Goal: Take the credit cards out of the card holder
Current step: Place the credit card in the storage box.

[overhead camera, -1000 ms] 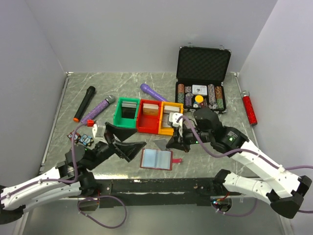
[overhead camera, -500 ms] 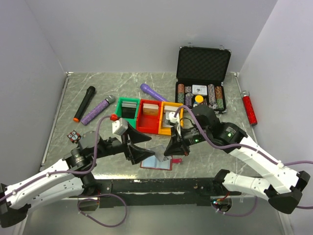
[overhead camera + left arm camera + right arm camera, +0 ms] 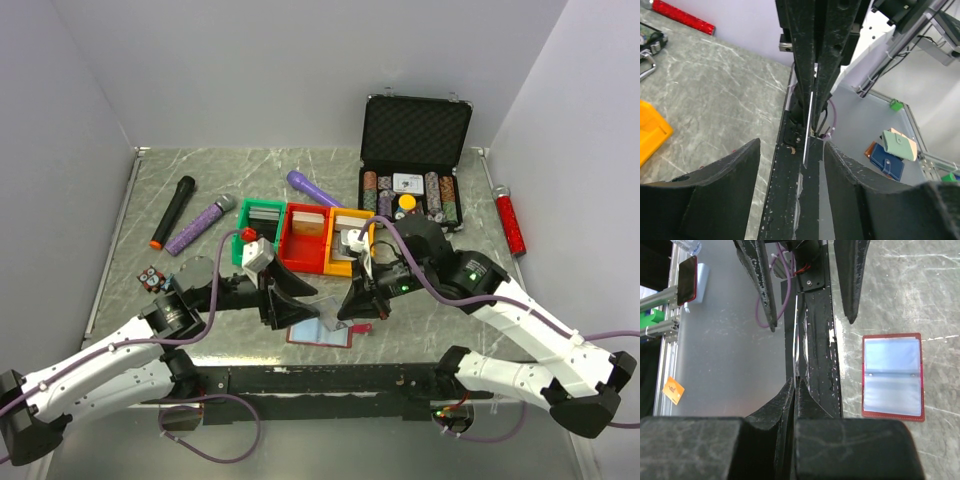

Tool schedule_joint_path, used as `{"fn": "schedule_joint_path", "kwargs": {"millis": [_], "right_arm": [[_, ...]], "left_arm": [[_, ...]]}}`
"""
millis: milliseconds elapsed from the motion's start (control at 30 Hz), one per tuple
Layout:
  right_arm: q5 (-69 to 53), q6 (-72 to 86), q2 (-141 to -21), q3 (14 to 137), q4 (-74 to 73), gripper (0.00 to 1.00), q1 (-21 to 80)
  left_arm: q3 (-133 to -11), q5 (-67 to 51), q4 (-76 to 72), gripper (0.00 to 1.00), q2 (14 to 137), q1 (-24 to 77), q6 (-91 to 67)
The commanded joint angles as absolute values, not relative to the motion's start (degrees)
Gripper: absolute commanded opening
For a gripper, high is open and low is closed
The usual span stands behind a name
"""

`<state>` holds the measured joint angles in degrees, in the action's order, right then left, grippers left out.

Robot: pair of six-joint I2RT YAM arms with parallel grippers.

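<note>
Card [image 3: 795, 340] pinched in right gripper [image 3: 795, 387]; left gripper [image 3: 791, 150] straddles it.

Dark-red card holder [image 3: 892, 376], open, flat

Right fingers [image 3: 352, 300] pinched on a thin pale card [image 3: 326, 303]; its free edge sits between the parted left fingers [image 3: 296, 284]. Card holder [image 3: 322, 336] lies open on the bench [image 3: 450, 290] below both sets of fingers.
</note>
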<state>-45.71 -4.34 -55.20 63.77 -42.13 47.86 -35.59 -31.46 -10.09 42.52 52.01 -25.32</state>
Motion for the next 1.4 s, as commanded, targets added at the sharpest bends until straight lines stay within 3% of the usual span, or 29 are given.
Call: {"fn": "schedule_joint_path", "kwargs": {"millis": [0,167,300,467,567,700,833,967,1233,1367], "right_arm": [[-45.88,-4.57,-54.49,67.06,-42.45,0.00,48.51],[-45.35,-4.57,-55.02,67.59,-42.89,0.00,48.78],[-44.91,-4.66,-55.37,67.85,-43.16,0.00,49.30],[-44.30,-4.57,-55.90,67.76,-42.98,0.00,49.75],[-44.21,-4.48,-55.81,67.68,-42.89,0.00,49.92],[-43.77,-4.66,-55.72,67.68,-42.98,0.00,50.18],[-43.16,-3.96,-55.20,66.89,-41.58,0.00,50.10],[-39.74,-2.03,-54.23,66.01,-38.86,0.32,50.01],[-30.68,5.26,-43.43,53.63,-14.88,0.46,50.01],[-29.71,8.70,-45.08,54.83,-12.12,0.48,49.48]], "left_arm": [[-37.00,-35.68,-14.32,0.58,43.15,51.68,-26.19],[-35.42,-37.79,-18.10,0.57,43.50,51.68,-27.95],[-35.16,-38.76,-19.25,0.46,44.30,51.59,-28.30],[-34.98,-37.27,-19.69,0.42,44.74,51.59,-28.65],[-34.98,-38.05,-20.04,0.30,45.26,51.68,-28.91],[-34.72,-38.76,-21.00,0.04,45.88,51.68,-29.53],[-34.19,-38.41,-21.88,0.01,45.53,51.68,-29.88],[-32.79,-34.90,-22.32,0.01,43.69,51.59,-30.06],[-27.16,-24.79,-30.83,0.01,38.50,51.59,-34.53],[-25.23,-24.17,-37.60,0.01,38.23,51.68,-38.05]]}}
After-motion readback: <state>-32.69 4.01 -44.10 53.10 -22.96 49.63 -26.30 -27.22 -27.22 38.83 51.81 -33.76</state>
